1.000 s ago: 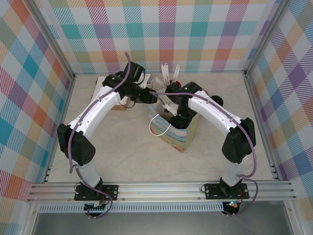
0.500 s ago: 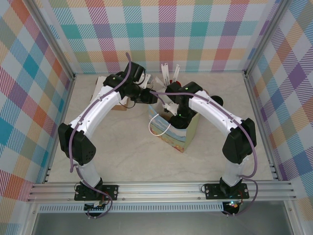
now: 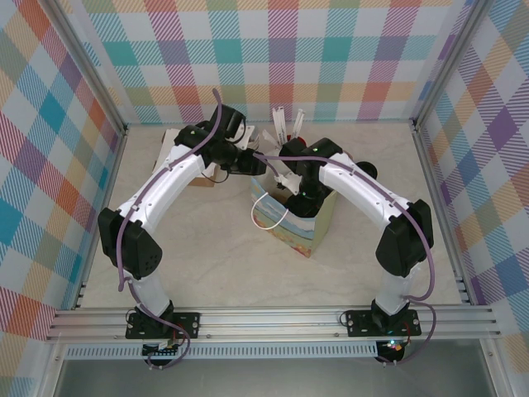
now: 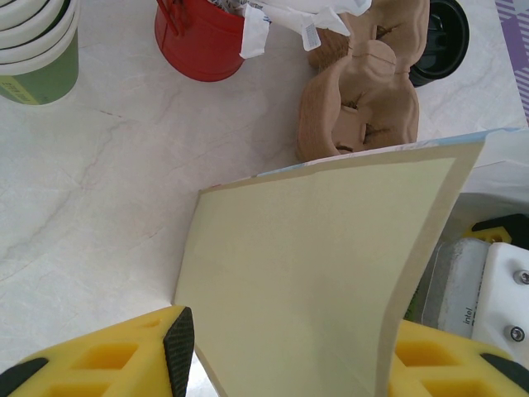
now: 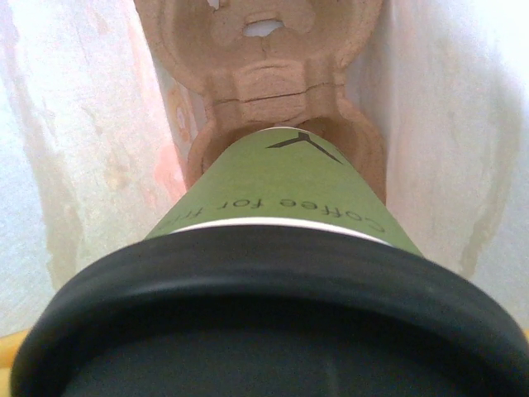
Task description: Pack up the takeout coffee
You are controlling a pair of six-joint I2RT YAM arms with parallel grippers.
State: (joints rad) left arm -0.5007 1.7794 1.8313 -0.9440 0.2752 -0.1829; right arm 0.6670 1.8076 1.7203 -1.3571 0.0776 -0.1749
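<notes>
Arms reach from the near edge of the pale tabletop (image 3: 207,256) and meet over a paper bag (image 3: 302,227) in the middle. The left pincer (image 4: 289,364) stands part open, with the bag's cream wall between its yellow fingers (image 4: 124,356). The right pincer (image 3: 291,188) is down in the bag's mouth; whether it grips or stands spread cannot be told. Just under it, inside the bag, the takeout coffee (image 5: 281,207) stands upright in a brown cup tray (image 5: 264,83), with its black lid (image 5: 264,306) on. Farther back sit a red cup (image 4: 198,37), a stack of green cups (image 4: 37,58) and another brown tray (image 4: 364,91).
</notes>
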